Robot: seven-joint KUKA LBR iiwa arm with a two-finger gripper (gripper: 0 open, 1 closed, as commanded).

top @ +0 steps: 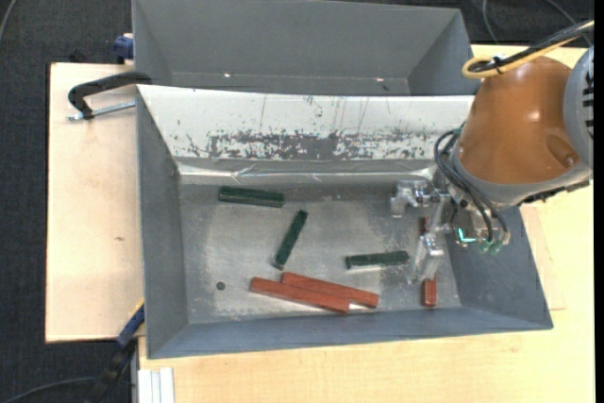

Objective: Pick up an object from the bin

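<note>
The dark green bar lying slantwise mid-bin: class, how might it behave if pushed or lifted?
The dark green bar looks straight and flat-sided, so probably stiff, sliding rather than rolling. It is slim, so likely light. Pushed near one end, it would probably swivel on the bin floor.

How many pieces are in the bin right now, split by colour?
Dark green sticks: 3
Long red-brown sticks, lying one against the other: 2
Long red-brown stick, partly hidden by the gripper: 1
Total: 6
</note>
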